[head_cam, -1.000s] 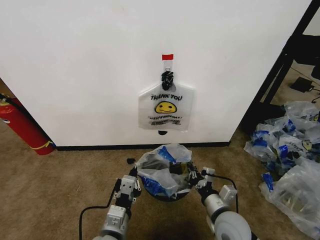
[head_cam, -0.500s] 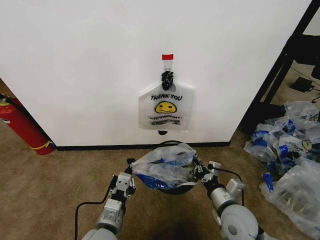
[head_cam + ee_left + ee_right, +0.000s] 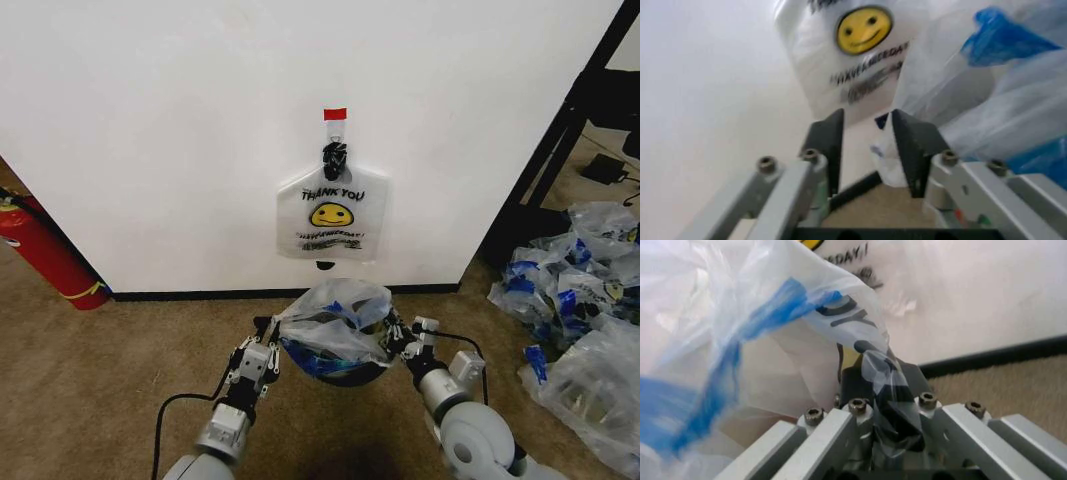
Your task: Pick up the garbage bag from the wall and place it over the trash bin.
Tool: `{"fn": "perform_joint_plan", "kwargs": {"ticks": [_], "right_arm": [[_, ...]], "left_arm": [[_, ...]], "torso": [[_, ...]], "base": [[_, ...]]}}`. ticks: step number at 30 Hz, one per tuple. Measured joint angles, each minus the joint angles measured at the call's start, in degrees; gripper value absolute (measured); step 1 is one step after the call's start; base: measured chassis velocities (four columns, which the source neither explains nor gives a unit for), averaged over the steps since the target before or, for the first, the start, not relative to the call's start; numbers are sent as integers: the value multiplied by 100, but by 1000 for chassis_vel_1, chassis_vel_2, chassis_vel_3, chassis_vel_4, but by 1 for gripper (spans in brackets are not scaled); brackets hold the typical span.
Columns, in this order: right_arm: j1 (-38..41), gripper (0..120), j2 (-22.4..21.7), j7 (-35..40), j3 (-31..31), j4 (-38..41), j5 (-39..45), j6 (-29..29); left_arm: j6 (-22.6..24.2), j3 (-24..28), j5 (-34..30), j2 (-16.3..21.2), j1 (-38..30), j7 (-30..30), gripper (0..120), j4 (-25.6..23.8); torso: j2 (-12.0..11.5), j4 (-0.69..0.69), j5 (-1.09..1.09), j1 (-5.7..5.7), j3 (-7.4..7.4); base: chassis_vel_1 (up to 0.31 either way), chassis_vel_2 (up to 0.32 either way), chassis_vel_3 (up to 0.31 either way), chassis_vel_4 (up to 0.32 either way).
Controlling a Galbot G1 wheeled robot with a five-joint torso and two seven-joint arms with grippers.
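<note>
Garbage bag (image 3: 335, 322) stretched over trash bin (image 3: 345, 372) at 6 o'clock below wall (image 3: 200, 120) — left gripper (image 3: 268, 350) open, right gripper (image 3: 397, 338) pinching bag edge. Risk: thin film tearing, or slipping off rim — uneven pull.

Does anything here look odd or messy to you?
A few things. The garbage bag sits crumpled and lopsided over the trash bin, pinched by the right gripper only. A heap of loose plastic bags lies on the carpet. A second smiley bag hangs on the wall.
</note>
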Motion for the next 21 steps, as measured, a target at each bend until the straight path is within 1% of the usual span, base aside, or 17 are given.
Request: {"fn": "perform_joint_plan", "kwargs": {"ticks": [1, 2, 3, 4, 5, 7, 9, 10, 11, 13, 15, 16, 17, 18, 19, 20, 21], "right_arm": [[52, 1, 5, -2, -2, -43, -47, 9], [52, 1, 5, -2, -2, -43, -47, 9], [88, 1, 6, -10, -9, -72, -105, 14], [117, 1, 5, -26, -21, -94, -195, 21], [124, 1, 4, -32, -30, -99, -241, 23], [129, 1, -5, -56, -103, -103, -503, 39], [102, 1, -15, -77, -198, -103, -776, 68], [102, 1, -15, -77, -198, -103, -776, 68], [92, 1, -19, -87, -225, -103, -844, 73], [46, 1, -50, -182, -331, -108, -1253, 108], [42, 1, -77, -355, -378, -157, -1634, 207], [47, 1, -85, -410, -393, -180, -1757, 240], [47, 1, -85, -410, -393, -180, -1757, 240], [52, 1, -92, -478, -409, -206, -1905, 284], [52, 1, -95, -506, -415, -214, -1962, 300], [50, 1, -96, -555, -433, -226, -2088, 327], [45, 1, -86, -571, -442, -227, -2132, 331]], "left_arm": [[-125, -91, 208, 73, 33, 145, 36, 4], [-125, -91, 208, 73, 33, 145, 36, 4], [-289, -188, 434, 131, 51, 297, 40, 25], [-589, -313, 762, 197, 62, 514, 45, 74], [-704, -347, 875, 217, 60, 579, 46, 93], [-1478, -449, 1552, 290, -86, 874, 56, 213], [-2026, -445, 2121, 319, -333, 1096, 67, 228], [-2026, -445, 2121, 319, -333, 1096, 67, 228], [-2138, -434, 2277, 330, -408, 1164, 68, 227], [-2457, -364, 2843, 427, -695, 1412, 80, 246], [-2626, -340, 3292, 489, -841, 1512, 88, 369], [-2664, -338, 3440, 498, -863, 1518, 90, 412], [-2664, -338, 3440, 498, -863, 1518, 90, 412], [-2721, -338, 3744, 502, -894, 1519, 94, 481], [-2751, -339, 3933, 500, -912, 1519, 94, 518], [-2863, -346, 4560, 464, -986, 1519, 95, 637], [-2911, -347, 4858, 429, -1036, 1514, 95, 700]], "torso": [[0, 0, 0, 0, 0], [0, 0, 0, 0, 0], [0, 0, 0, 0, 0], [0, 1, -1, 0, 0], [0, 1, 0, 0, 0], [0, 1, -1, 0, 0], [0, -1, -1, 0, 0], [0, -1, -1, 0, 0], [0, -1, -1, 0, 0], [0, -2, 0, 0, 0], [0, -2, -1, 0, 0], [0, -2, -1, 0, 0], [0, -2, -1, 0, 0], [0, 1, 0, 0, 0], [0, 2, 0, 0, 0], [0, 1, -1, 0, 0], [0, 0, -1, 0, 0]], "base": [[0, 0, 0, 0], [0, 0, 0, 0], [0, 0, 0, 0], [0, 0, 0, 0], [0, 0, 0, 0], [0, 0, 0, 0], [0, 0, 0, 0], [0, 0, 0, 0], [0, 0, 0, 0], [0, 0, 0, 0], [0, 0, 0, 0], [0, 0, 0, 0], [0, 0, 0, 0], [0, 0, 0, 0], [0, 0, 0, 0], [0, 0, 0, 0], [0, 0, 0, 0]]}}
